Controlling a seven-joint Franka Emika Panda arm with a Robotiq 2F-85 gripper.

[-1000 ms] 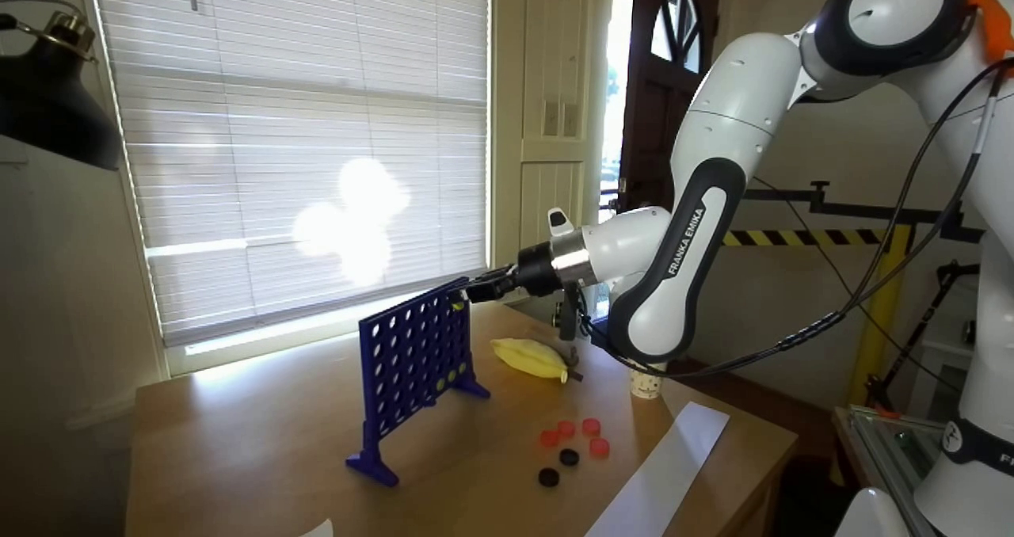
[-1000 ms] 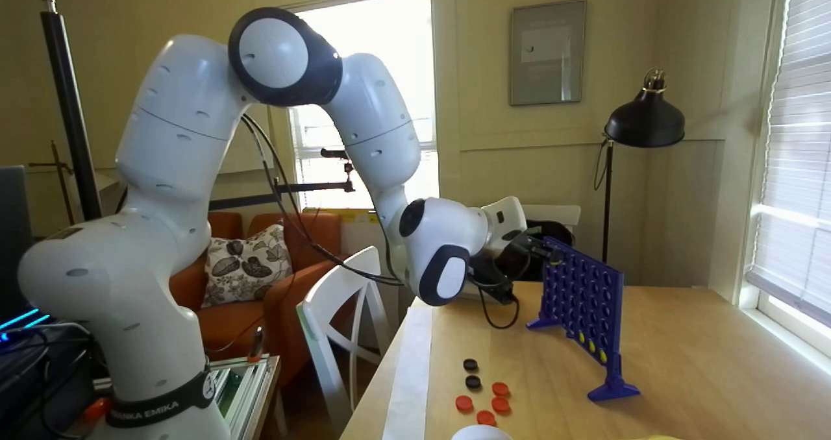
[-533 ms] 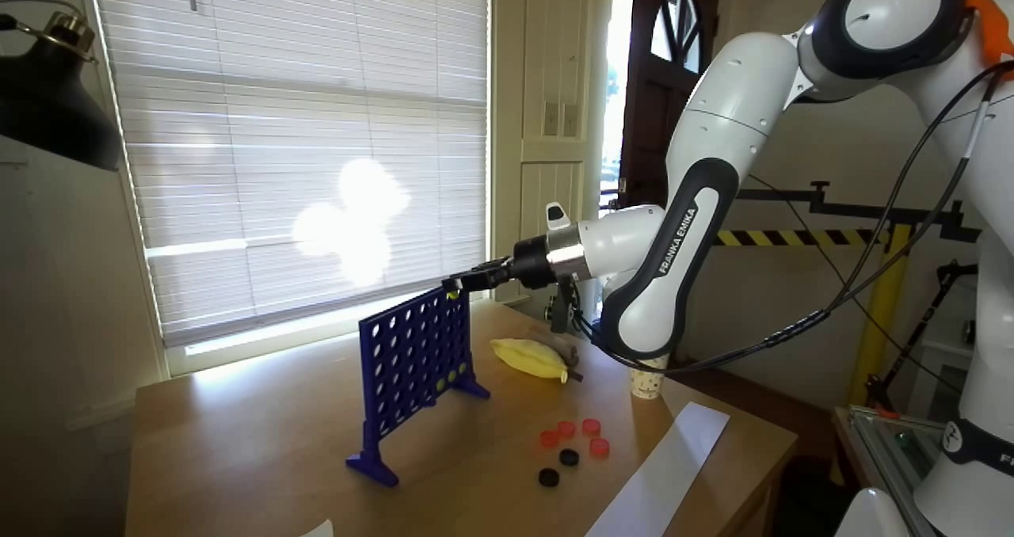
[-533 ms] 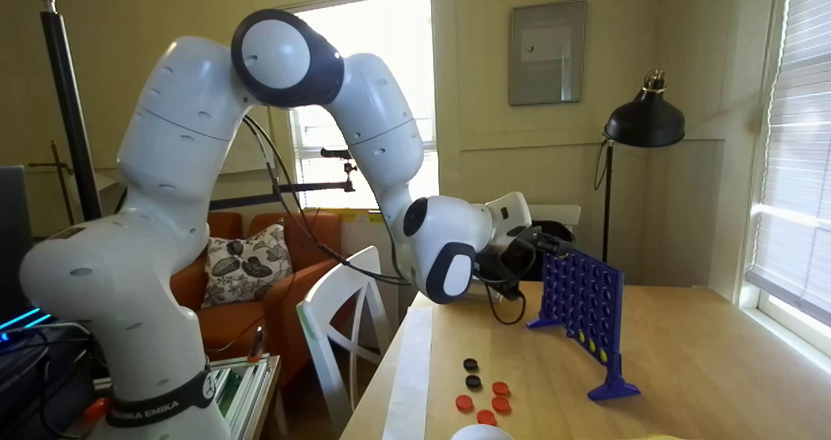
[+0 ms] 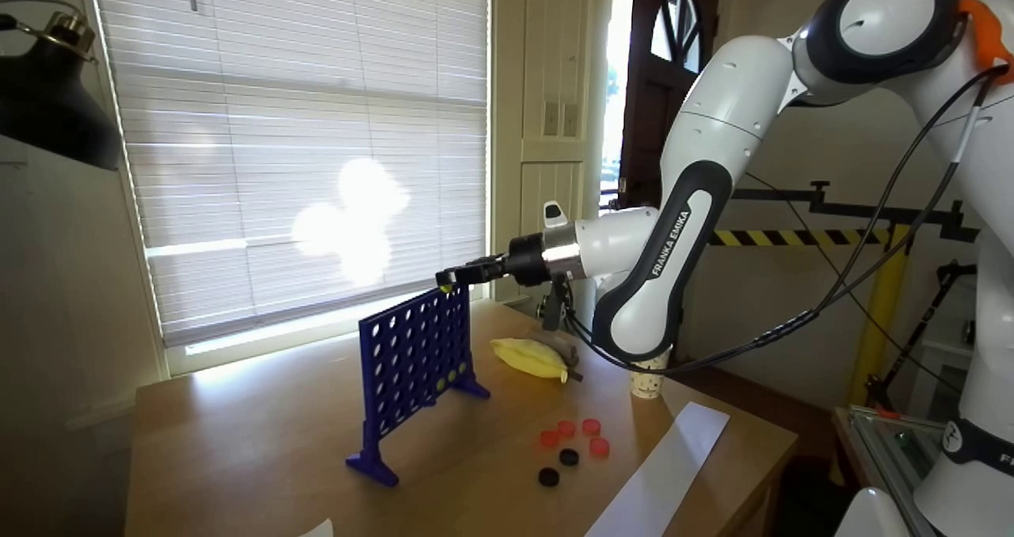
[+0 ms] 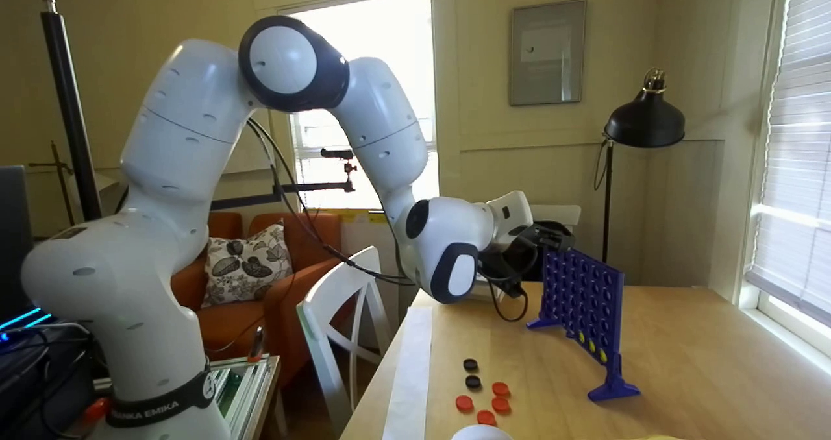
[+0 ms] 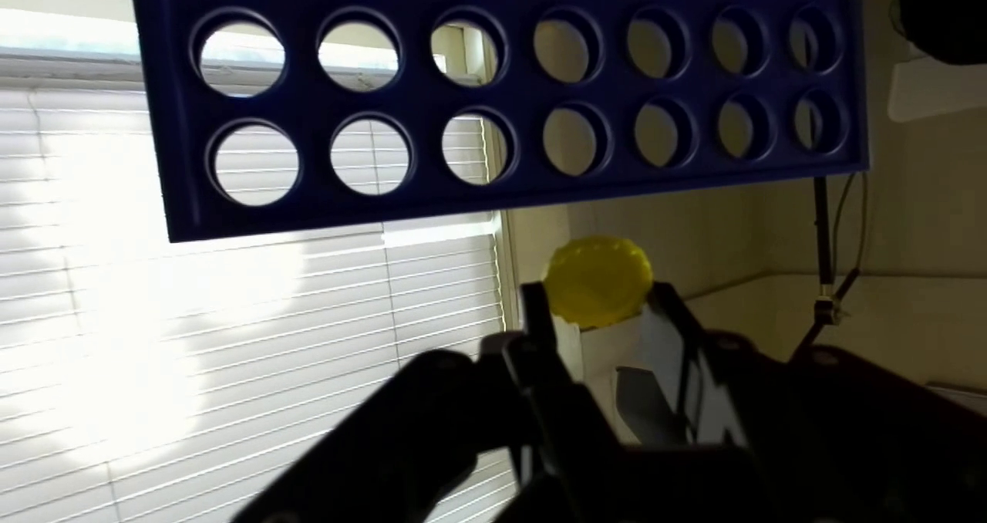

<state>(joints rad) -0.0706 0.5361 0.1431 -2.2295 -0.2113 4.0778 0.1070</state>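
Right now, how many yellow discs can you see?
4: one yellow disc gripped in the tool; three discs side by side low in the blue board. Others may be hidden.

Yellow disc point(image 7: 597, 280), dark blue grid point(image 7: 519, 93)

wooden table point(image 5: 238, 442) beneath blue rack point(image 5: 417, 355); red discs point(image 6: 464, 403); black discs point(image 6: 473, 382)

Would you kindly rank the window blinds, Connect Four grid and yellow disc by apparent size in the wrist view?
1. Window blinds, Connect Four grid: cut off, too alike to rank.
2. Yellow disc.
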